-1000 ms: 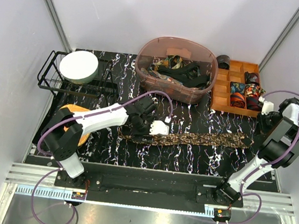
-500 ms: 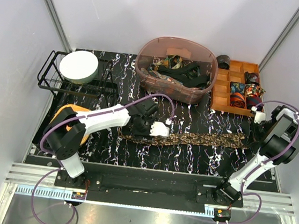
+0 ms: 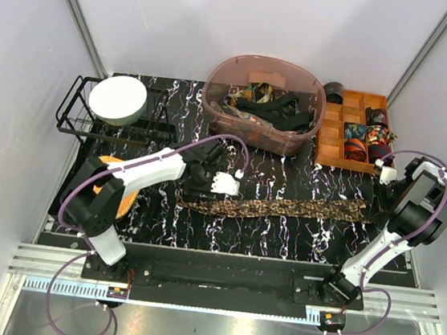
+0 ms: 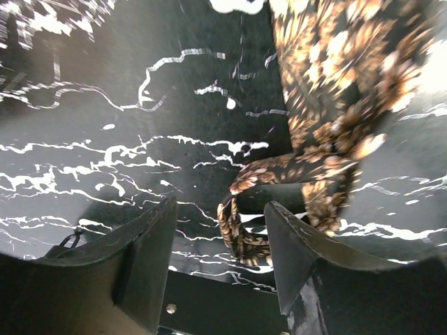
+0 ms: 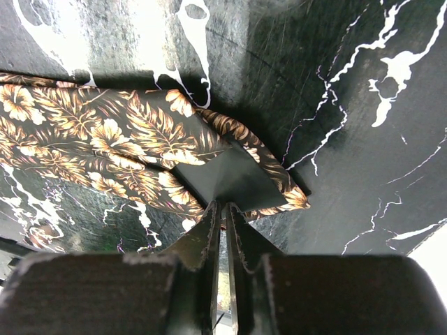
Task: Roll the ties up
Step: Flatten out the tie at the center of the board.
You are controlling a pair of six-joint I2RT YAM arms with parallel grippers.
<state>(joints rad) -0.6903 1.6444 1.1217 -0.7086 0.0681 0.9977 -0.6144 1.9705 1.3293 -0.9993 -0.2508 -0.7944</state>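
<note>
Top external shows me the tie point(image 3: 284, 206) stretched flat across the bench point(image 3: 281, 232), parallel to its near edge, with the wide end by the right edge. My left gripper point(image 4: 220, 207) stands released over the narrow end. The curled tip sits between the fingers point(image 4: 150, 251) and touches neither, as far as I can see. My right gripper point(image 5: 222, 209) is clenched on the wide tip, which is folded back to show dark lining.

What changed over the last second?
The left hand slid left along the tie, closing partway around its curled narrow end. The right hand moved in on the wide end. The tie stayed flat.
</note>
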